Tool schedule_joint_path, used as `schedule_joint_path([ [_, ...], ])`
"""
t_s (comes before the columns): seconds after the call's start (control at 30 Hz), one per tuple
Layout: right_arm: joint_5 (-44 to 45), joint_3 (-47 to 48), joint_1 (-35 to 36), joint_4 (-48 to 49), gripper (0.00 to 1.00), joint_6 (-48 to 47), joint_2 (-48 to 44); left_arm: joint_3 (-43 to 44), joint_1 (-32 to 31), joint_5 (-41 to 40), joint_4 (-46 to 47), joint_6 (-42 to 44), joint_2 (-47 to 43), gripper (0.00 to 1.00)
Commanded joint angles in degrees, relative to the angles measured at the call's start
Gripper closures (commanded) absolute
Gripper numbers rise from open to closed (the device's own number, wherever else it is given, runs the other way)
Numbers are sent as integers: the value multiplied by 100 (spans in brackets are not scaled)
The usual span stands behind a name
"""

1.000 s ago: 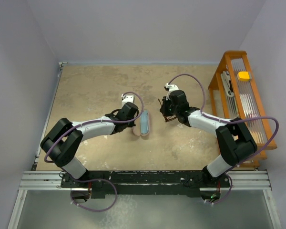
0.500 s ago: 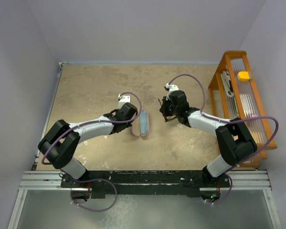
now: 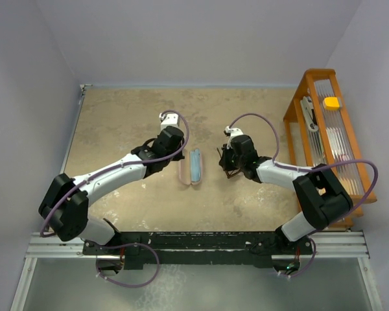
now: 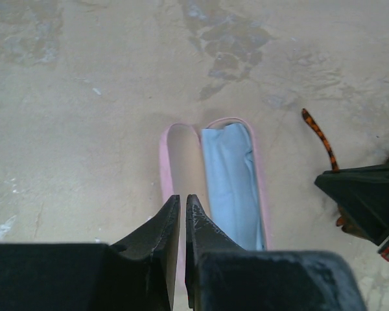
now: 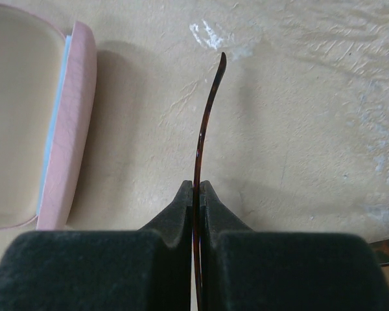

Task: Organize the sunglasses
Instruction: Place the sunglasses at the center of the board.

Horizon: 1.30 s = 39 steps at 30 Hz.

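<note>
The sunglasses [image 3: 222, 154] hang from my right gripper [image 3: 228, 162], right of the case. In the right wrist view the right gripper [image 5: 196, 184] is shut on one thin brown temple arm [image 5: 205, 123], which sticks out ahead of the tips; the lenses are hidden. The pink case [image 3: 193, 167] lies open on the table with the light blue cloth [image 4: 230, 181] in its right half and its left half empty [image 4: 185, 155]. My left gripper [image 3: 170, 146] is up and left of the case. The left wrist view shows the left gripper [image 4: 183, 199] shut on nothing, above the case.
An orange wooden rack [image 3: 311, 84] stands along the right edge with a yellow block [image 3: 332, 102] on top. The mottled beige tabletop [image 3: 117, 123] is walled on the left, back and right. The right gripper's body [image 4: 369, 194] shows at the right of the left wrist view.
My left gripper has pulled up from the case, leaving the open case uncovered. The right gripper has shifted slightly nearer, still holding the sunglasses.
</note>
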Motion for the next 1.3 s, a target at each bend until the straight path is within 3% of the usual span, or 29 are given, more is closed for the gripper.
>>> schedule_joint_path([
  [0.0,-68,-126,101,281,100,126,-288,345,-169,577,347,-91,204,95],
  [0.3,-24,-169,160,247,81,100,-405,452,-392,515,454,-101,412,95],
  [0.6,44,-145,184,227,77,100,-400,497,-408,592,505,-67,469,95],
  [0.83,142,-441,204,204,79,153,-794,488,-418,653,593,-84,543,95],
  [1.0,379,-658,204,142,73,228,-1279,650,-477,751,629,-76,730,95],
  [1.1,577,-709,210,-53,78,266,-1700,782,-539,791,669,-47,859,96],
  [1.23,924,-713,210,-465,99,293,-2167,1069,-623,858,640,-10,1137,96],
  [1.27,1032,-719,212,-570,100,315,-2261,1122,-635,906,664,-15,1214,97],
])
